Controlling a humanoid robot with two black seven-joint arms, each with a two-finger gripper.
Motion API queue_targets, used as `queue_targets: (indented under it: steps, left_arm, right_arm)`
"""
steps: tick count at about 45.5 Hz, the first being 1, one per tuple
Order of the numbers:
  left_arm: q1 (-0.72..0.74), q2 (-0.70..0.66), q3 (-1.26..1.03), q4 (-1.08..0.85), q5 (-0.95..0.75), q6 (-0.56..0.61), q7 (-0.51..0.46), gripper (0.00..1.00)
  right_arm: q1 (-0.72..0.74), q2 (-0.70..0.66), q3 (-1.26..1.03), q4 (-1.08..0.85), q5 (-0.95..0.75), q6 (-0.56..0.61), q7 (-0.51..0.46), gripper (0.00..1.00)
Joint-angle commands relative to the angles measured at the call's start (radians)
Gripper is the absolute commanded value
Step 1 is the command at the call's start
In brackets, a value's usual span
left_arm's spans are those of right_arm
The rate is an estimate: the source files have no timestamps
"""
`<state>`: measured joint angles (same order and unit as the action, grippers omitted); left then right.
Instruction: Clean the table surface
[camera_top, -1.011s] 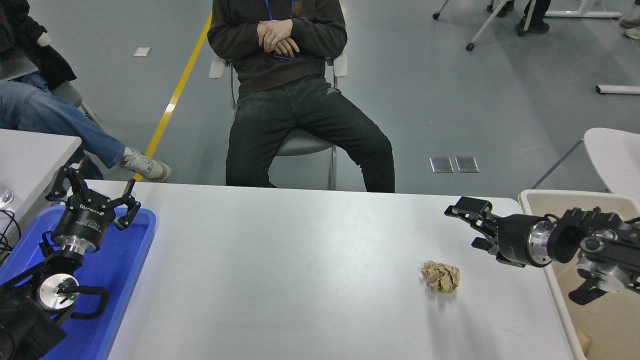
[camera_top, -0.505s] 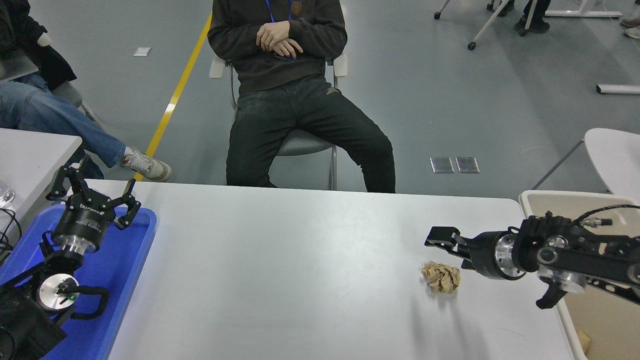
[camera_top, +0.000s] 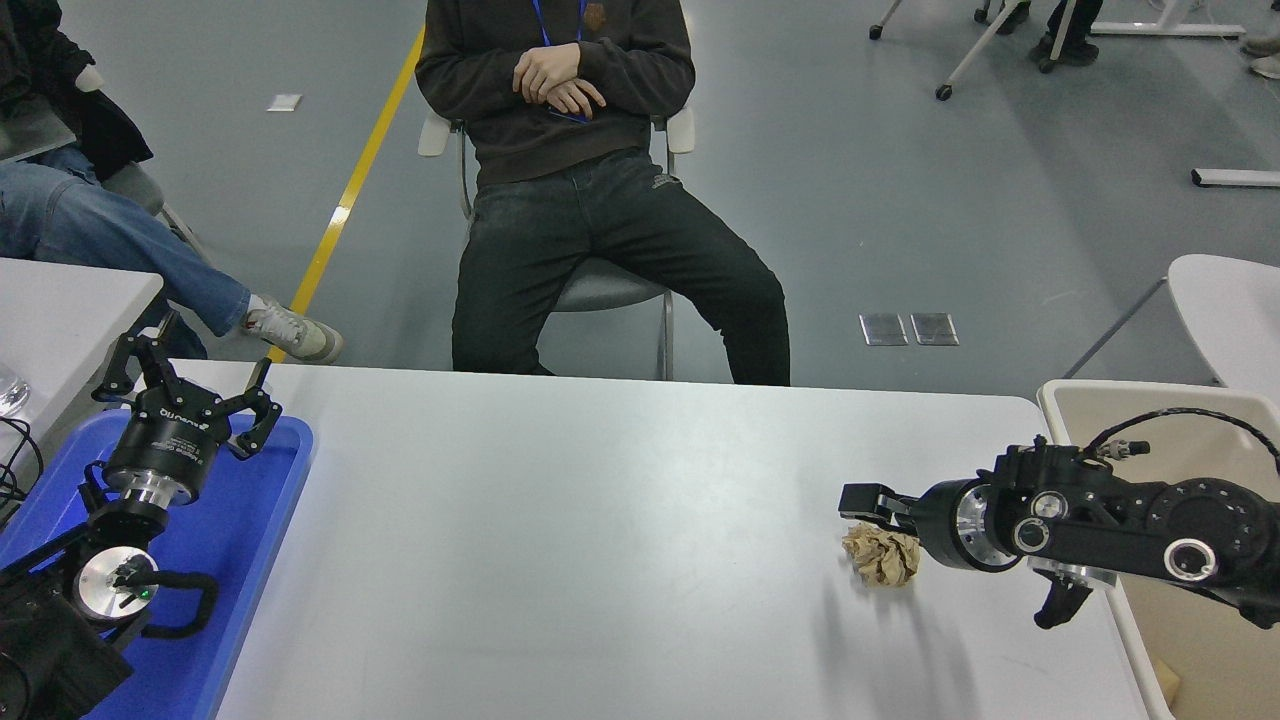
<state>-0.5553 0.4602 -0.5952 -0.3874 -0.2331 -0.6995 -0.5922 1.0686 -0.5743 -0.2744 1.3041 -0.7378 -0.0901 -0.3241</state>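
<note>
Paper ball (camera_top: 881, 556) on table surface (camera_top: 600, 520)

Smooth matt table surface (camera_top: 600, 520), rough crumpled brown paper ball (camera_top: 881, 556), glossy blue plastic tray (camera_top: 240, 540).

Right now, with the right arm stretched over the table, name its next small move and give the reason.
Probably lower the right gripper slightly and close its fingers on the crumpled brown paper ball. The gripper sits just above the ball's far edge, the ball lies loose on the table surface, and the beige bin waits beside it. The left gripper is parked over the blue tray.
</note>
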Motion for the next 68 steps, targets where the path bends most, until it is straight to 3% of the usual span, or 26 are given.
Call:
queue_targets:
  steps: [1,18,44,48,53,56,61,68]
  left_arm:
    - [0.0,0.0,0.0,-0.001,0.0,0.0,0.0,1.0]
    - [0.0,0.0,0.0,-0.001,0.0,0.0,0.0,1.0]
    - [0.0,0.0,0.0,-0.001,0.0,0.0,0.0,1.0]
    - [0.0,0.0,0.0,-0.001,0.0,0.0,0.0,1.0]
    - [0.0,0.0,0.0,-0.001,0.0,0.0,0.0,1.0]
    - [0.0,0.0,0.0,-0.001,0.0,0.0,0.0,1.0]
    - [0.0,0.0,0.0,-0.001,0.0,0.0,0.0,1.0]
    - [0.0,0.0,0.0,-0.001,0.0,0.0,0.0,1.0]
  right_arm:
    - [-0.039,0.037,-0.012,-0.069,-0.035,-0.002,0.007,0.97]
    - [-0.091,0.088,0.003,-0.141,-0.037,-0.007,0.049,0.97]
    - [-0.128,0.143,0.003,-0.212,-0.089,-0.016,0.102,0.86]
    - [-0.128,0.145,0.001,-0.218,-0.094,-0.023,0.102,0.73]
    - [-0.13,0.145,-0.003,-0.226,-0.114,-0.03,0.105,0.45]
    - [-0.128,0.145,-0.011,-0.224,-0.121,-0.028,0.128,0.22]
    - [-0.133,0.148,-0.017,-0.226,-0.13,-0.03,0.149,0.0]
    - [-0.139,0.148,-0.015,-0.229,-0.146,-0.042,0.157,0.0]
